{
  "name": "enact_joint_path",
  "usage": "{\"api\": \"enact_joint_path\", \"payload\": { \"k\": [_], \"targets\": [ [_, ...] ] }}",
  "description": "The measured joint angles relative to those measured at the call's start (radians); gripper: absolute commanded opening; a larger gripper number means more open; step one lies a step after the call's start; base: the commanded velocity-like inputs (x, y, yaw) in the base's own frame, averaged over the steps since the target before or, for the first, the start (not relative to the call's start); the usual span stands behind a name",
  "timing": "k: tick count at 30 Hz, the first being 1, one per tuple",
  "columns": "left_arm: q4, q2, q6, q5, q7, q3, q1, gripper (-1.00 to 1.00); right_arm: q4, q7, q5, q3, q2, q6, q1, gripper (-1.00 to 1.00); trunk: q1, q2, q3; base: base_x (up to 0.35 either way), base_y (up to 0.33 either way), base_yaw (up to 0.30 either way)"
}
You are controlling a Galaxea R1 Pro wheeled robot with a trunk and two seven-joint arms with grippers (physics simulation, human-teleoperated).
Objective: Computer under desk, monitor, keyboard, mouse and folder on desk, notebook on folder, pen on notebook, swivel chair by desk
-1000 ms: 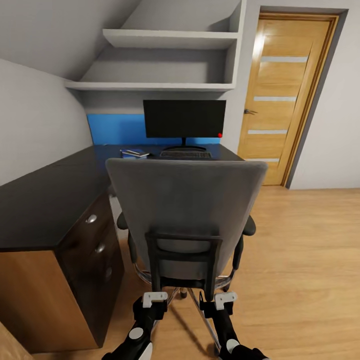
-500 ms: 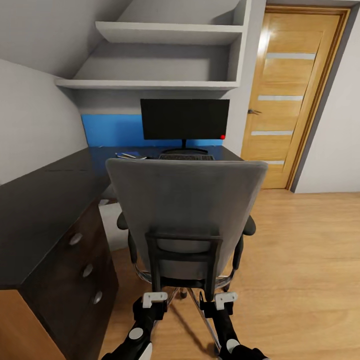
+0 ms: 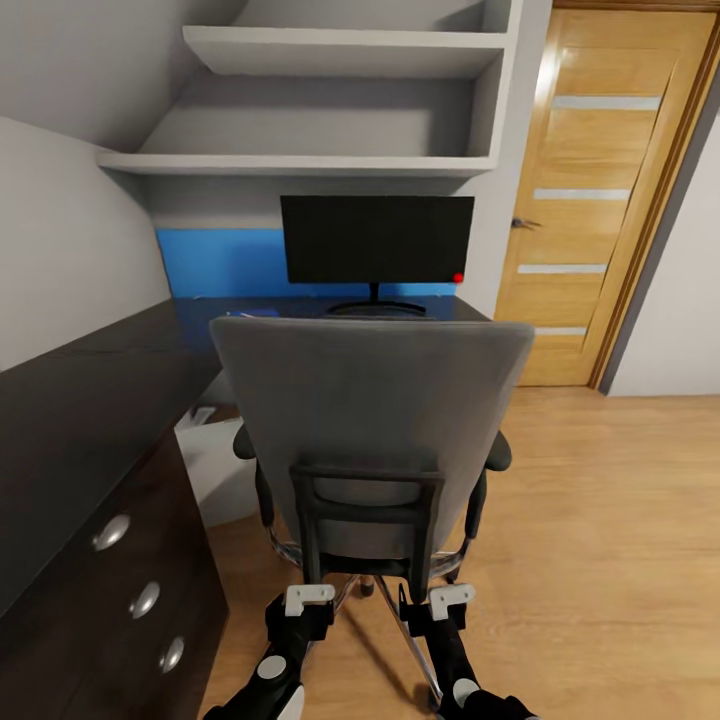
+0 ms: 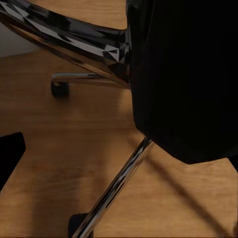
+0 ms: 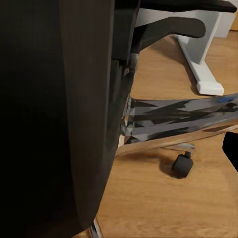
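At twelve o'clock, one swivel chair (image 3: 372,420) faces one monitor (image 3: 377,240); left gripper (image 3: 309,598) and right gripper (image 3: 452,595) clamp its back frame.

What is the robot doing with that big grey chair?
The robot stands right behind the swivel chair, with its left gripper and right gripper at the dark frame on the chair's back, as if pushing it toward the desk. Whether the fingers are clamped cannot be told. The monitor already stands on the desk ahead. The chair's back hides most of what lies in front of the monitor.
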Motion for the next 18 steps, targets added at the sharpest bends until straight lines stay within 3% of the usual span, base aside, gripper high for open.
{"api": "enact_joint_path", "payload": {
  "k": [18],
  "targets": [
    [0.000, 0.000, -0.001, 0.001, 0.000, -0.001, 0.000, 1.00, 0.003, 0.001, -0.001, 0.005, 0.000, 0.001, 0.000, 1.00, 0.000, 0.000, 0.000, 0.324, 0.000, 0.000]
  ]
}}
